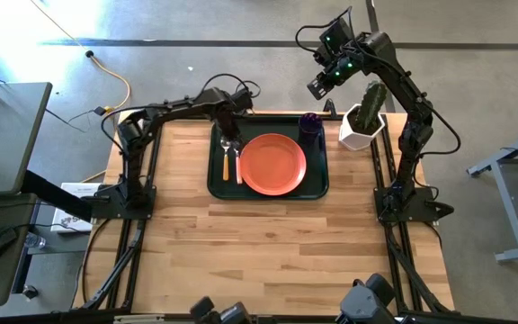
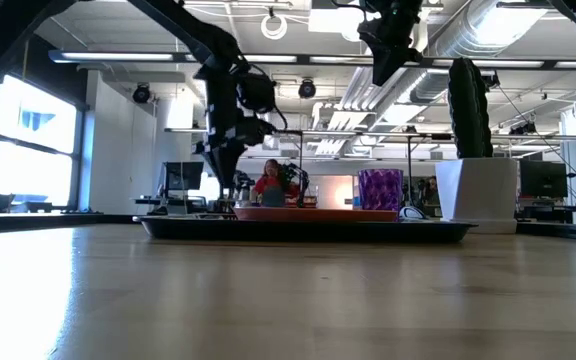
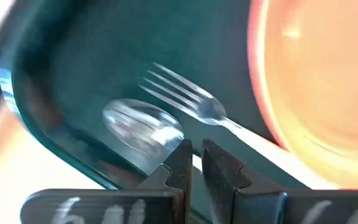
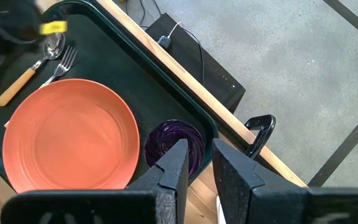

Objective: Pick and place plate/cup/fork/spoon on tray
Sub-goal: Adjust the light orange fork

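Tray: the dark green tray [image 1: 317, 184] with rounded corners and a raised rim lies at the far middle of the tabletop [image 1: 268, 252], just short of its far edge.
Open room: nearer than the tray the wooden tabletop is bare plank; beside the tray's right end stands a white planter [image 1: 360, 131] holding a cactus [image 1: 372, 99].
Plate: the round orange-salmon plate [image 1: 272, 164] lies flat in the tray's middle.
Cup: the dark purple cup [image 1: 310, 123] stands upright in the tray's far right corner.
Fork and spoon: the fork [image 3: 185, 98] and spoon [image 3: 143, 127], silver heads, the fork's handle pale pinkish-white and the spoon's orange, lie side by side in the tray's left part, the fork just beside the plate.
Left end effector: the left end effector [image 3: 196, 157] hangs low over the tray's left part above the spoon, fingers nearly together, empty.
Right end effector: the right end effector [image 4: 196, 163] is raised above the tray's far right corner over the cup, fingers slightly apart, empty.
Room: grey floor with cables beyond the tray; a person sits far behind it.
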### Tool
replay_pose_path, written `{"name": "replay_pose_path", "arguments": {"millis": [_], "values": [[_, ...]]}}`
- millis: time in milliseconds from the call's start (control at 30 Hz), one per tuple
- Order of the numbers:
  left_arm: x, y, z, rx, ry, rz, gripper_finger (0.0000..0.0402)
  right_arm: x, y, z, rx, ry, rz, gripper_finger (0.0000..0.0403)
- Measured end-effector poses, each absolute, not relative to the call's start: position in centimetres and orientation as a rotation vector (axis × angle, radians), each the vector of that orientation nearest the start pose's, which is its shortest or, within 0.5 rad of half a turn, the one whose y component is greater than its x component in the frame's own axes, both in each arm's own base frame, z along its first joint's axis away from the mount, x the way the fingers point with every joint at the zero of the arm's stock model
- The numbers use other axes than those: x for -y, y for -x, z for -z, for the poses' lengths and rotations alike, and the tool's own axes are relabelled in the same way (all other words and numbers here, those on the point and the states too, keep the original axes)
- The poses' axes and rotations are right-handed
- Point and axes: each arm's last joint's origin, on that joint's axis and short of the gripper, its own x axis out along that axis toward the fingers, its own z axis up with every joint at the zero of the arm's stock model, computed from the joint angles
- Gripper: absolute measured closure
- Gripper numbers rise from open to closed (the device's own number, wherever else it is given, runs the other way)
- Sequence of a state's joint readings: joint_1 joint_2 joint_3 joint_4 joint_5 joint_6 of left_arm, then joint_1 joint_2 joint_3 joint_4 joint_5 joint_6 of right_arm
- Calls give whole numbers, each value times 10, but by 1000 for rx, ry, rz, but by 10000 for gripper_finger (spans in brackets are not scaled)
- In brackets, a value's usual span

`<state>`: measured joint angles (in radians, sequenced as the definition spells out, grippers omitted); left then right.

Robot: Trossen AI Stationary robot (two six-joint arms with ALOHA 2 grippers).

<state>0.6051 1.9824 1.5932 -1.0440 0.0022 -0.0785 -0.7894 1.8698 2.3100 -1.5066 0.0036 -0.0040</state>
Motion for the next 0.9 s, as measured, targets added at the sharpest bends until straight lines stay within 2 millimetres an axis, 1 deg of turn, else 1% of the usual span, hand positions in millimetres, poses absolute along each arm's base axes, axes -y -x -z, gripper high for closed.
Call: {"name": "replay_pose_path", "arguments": {"millis": [133, 300, 433, 633, 900], "values": [[-195, -324, -224, -1382, 572, -465, 376, 242, -240, -430, -1011, -415, 713, 339], [-160, -340, -226, -1409, 519, -390, 376, 242, -240, -430, -1011, -415, 712, 339], [-136, -351, -226, -1417, 510, -373, 376, 242, -240, -430, -1011, -415, 713, 339], [-113, -358, -224, -1433, 491, -348, 376, 241, -241, -430, -1003, -437, 723, 339], [-92, -352, -203, -1522, 479, -330, 376, 233, -245, -429, -1016, -473, 721, 339]]}}
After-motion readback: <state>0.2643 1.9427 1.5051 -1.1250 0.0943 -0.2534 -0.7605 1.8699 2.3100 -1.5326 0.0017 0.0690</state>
